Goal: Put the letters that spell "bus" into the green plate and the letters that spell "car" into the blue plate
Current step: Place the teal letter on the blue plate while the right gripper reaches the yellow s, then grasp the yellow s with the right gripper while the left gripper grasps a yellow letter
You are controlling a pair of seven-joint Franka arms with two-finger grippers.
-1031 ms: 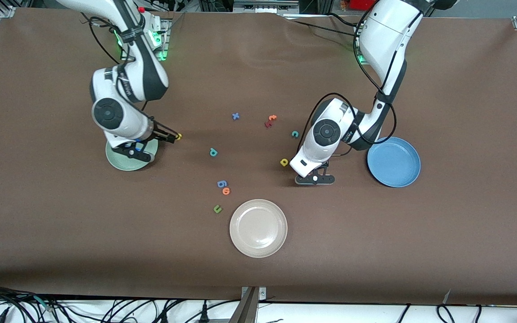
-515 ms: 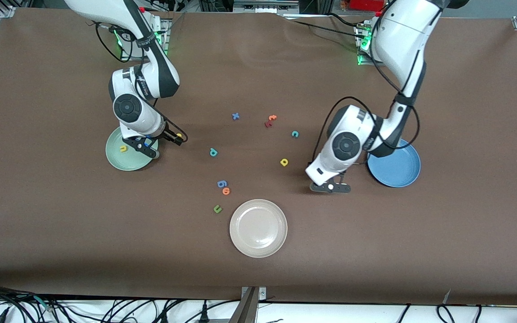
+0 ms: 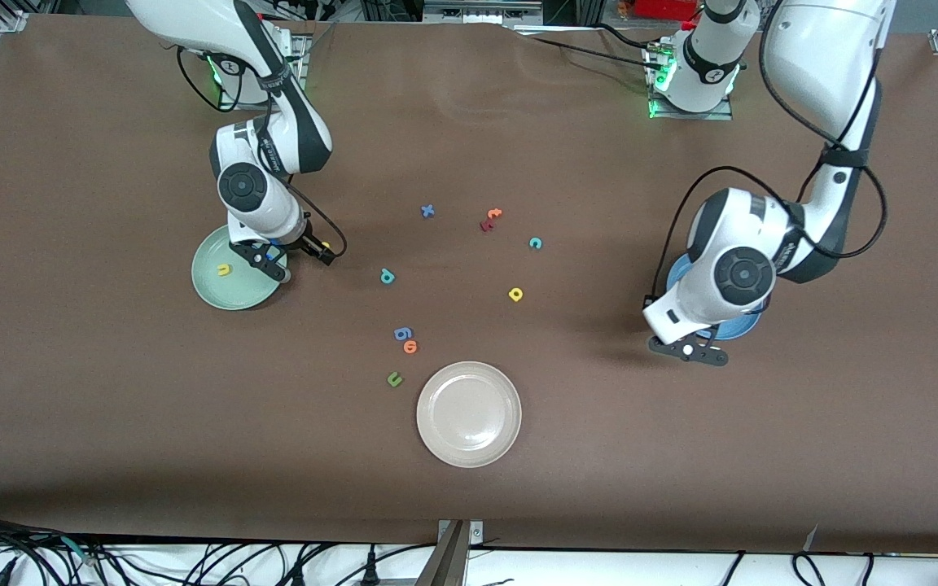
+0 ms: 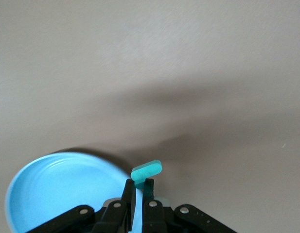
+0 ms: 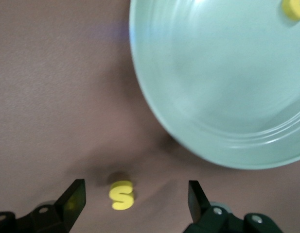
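right claw (image 5: 132, 201): I'm hovering it, jaws apart, straddling the yellow s (image 5: 122, 194) beside the green plate (image 5: 203, 97).
left claw (image 4: 138, 194): I'm carrying a teal letter (image 4: 146, 171), clamped, at the blue plate (image 4: 52, 189) rim.

Robotics lab: cable-fringed table (image 3: 681, 456), two mounted arms.

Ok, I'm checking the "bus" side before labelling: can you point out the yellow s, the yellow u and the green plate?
yellow s (image 5: 122, 194), right wrist view, middle of the letter, on the table.
yellow u (image 3: 224, 269), front view, middle of the letter, in the plate.
green plate (image 3: 212, 295), front view, bare inner surface near its rim.
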